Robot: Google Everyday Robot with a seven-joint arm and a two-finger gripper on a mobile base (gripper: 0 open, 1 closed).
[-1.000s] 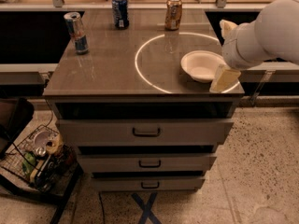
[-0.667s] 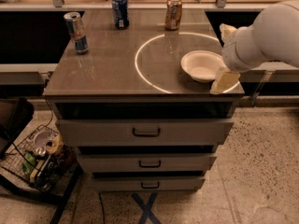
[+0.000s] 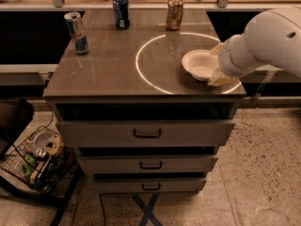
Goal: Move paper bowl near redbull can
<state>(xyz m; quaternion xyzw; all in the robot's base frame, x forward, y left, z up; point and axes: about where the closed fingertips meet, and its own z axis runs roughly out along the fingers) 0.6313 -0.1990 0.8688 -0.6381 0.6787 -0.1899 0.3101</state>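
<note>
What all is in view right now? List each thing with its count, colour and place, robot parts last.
paper bowl: one, white, right side of the top, inside the ring
redbull can: one, silver and blue, back left corner
dark blue can: one, back edge, left of centre
gold can: one, back edge, right of centre
ring: one, white, marked on the top's right half
cabinet: one, grey-brown top
drawers: three, grey, stacked in front
wire basket: one, dark, floor lower left
arm: one, white, entering from the right
gripper: one, tan, at the bowl's right rim
</note>
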